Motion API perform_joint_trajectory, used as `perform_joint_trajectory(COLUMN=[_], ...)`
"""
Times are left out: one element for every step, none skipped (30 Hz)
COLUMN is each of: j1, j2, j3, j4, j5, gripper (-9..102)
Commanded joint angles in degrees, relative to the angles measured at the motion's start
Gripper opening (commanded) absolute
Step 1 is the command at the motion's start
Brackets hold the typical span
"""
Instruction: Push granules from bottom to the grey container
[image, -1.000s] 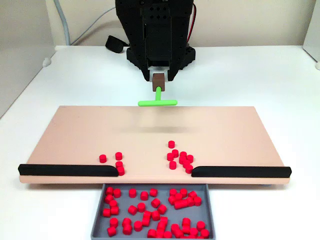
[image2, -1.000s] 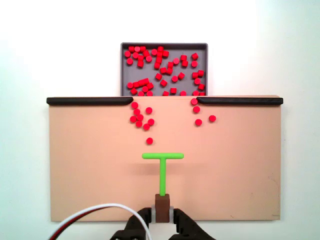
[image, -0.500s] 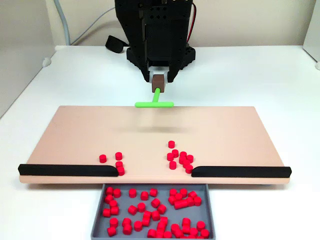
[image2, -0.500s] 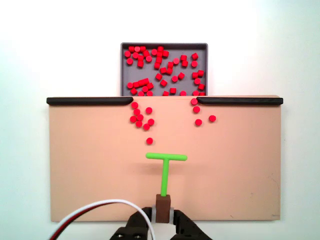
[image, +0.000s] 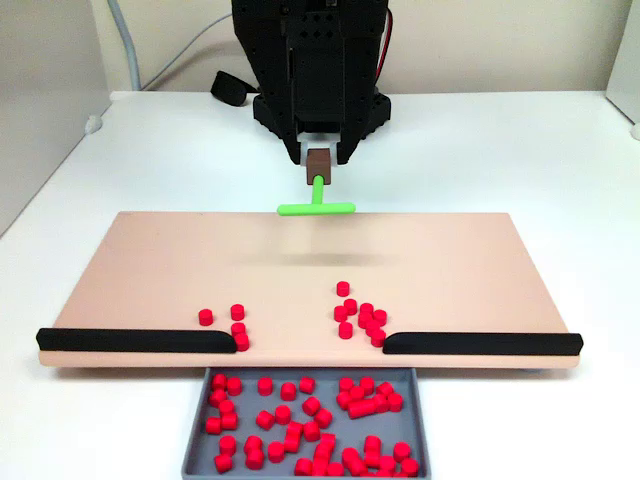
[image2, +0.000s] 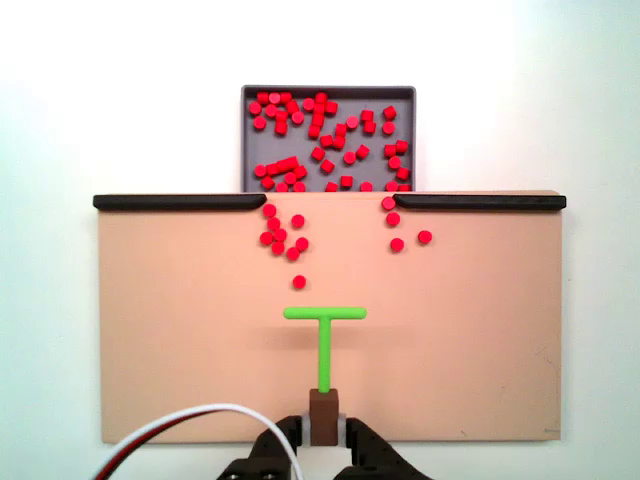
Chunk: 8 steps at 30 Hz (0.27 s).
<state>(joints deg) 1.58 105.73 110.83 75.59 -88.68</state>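
In a fixed view facing the arm, the claw (image: 318, 160) is clenching the brown handle block of the green pusher (image: 316, 208), whose T-bar is hanging crosswise over the far edge of the board (image: 150, 270). From the claw, the loose granules (image: 358, 315) are lying toward the camera, near the black strips (image: 135, 340): a bigger cluster slightly right of the claw's line in this view, and a few (image: 232, 325) to its left. Beyond them, below the gap between the strips, the tray (image: 195, 425) is already holding most of the pellets. In a fixed view from above, the claw (image2: 323, 430) is gripping the same block at the bottom edge, the pusher (image2: 325, 345) pointing its stem straight up the picture with the bar lying left-right. The nearest pellet is sitting just ahead of the bar, slightly left; the main cluster (image2: 282, 238) is lying farther ahead and left, a smaller group (image2: 405, 232) ahead and right, and the tray (image2: 246, 130) is farthest ahead, past the gap. The coming push probably needs the bar carried straight ahead through the left cluster toward the gap. No writing or labels can be read.
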Motion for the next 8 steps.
perform_joint_trajectory(j1=[0.53, 0.53, 0.62, 0.70, 0.97, 1.14, 1.32, 1.32], j2=[2.11, 2.11, 2.11, 2.11, 2.20, 2.37, 2.46, 2.55], j3=[-0.18, -0.18, -0.18, -0.18, -0.18, -0.18, -0.18, -0.18], j4=[0.26, 0.26, 0.26, 0.26, 0.26, 0.26, 0.18, 0.18], j5=[-0.53, -0.53, -0.79, -1.23, -1.49, -1.67, -1.85, -1.85], gripper=[0, 0, 0, 0, 0, 0, 0, 0])
